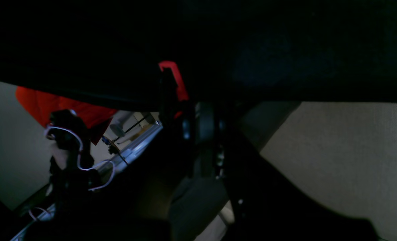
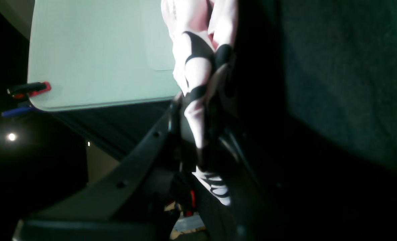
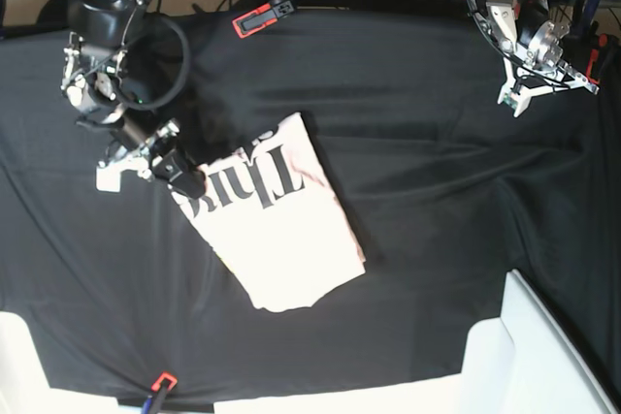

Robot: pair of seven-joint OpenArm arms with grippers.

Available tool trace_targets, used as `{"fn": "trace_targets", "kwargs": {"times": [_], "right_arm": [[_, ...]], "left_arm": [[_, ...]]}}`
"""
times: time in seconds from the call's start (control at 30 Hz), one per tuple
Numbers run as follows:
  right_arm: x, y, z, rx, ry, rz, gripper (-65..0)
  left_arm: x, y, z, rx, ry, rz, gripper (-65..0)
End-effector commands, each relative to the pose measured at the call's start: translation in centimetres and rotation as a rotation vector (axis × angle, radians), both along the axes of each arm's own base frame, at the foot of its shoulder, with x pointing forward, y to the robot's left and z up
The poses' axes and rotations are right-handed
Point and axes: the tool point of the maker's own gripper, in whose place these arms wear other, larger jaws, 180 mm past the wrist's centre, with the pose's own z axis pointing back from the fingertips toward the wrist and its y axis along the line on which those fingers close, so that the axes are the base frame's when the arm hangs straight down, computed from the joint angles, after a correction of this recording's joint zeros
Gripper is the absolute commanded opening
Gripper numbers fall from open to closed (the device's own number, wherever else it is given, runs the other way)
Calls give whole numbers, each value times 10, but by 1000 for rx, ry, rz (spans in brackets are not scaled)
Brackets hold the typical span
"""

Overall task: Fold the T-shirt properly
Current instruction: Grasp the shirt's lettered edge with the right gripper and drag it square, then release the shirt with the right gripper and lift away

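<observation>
Between the jaws of my right pincer [image 3: 184, 177] I am holding a bunched corner of the T-shirt [image 3: 281, 235], which is lying beside it on the bench [image 3: 437, 201] and seems light, limp and best gripped at hems.

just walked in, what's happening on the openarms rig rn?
It's folding a pale pink T-shirt on the black table cloth. The shirt lies partly folded, black lettering showing near its upper edge. The right gripper is shut on the shirt's upper-left corner; the right wrist view shows fabric pinched between its fingers. The left gripper sits off at the far table edge, holding nothing that I can see.
</observation>
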Motion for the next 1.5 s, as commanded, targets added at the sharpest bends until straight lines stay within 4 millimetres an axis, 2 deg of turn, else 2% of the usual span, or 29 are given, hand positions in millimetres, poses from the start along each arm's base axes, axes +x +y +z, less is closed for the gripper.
{"fn": "trace_targets", "kwargs": {"times": [0.0,0.07,0.2,0.37,0.57,0.73,1.03,1.3,1.47], "right_arm": [[-23,-6,-20,-26,96,23,-649],[-29,-8,-20,-46,102,31,-649],[-43,-22,-17,-74,181,-70,-649],[-42,-52,14,-184,143,-180,-649],[-41,-71,36,-240,146,-227,-649],[-53,-76,34,-237,211,-257,-649],[-64,-30,41,-221,304,-162,-649],[-81,-10,24,-264,363,-166,-649],[-83,-10,21,-261,393,-172,-649]], "left_arm": [[3,7,10,38,-17,2,-632],[3,7,10,38,-17,2,-632],[3,8,9,40,-13,1,-632],[5,6,10,38,-17,-3,-632],[6,6,9,36,-18,-5,-632],[7,5,9,35,-20,-7,-632],[7,6,9,36,-19,-8,-632],[6,8,10,39,-20,-4,-632],[7,7,10,39,-20,-5,-632]]}}
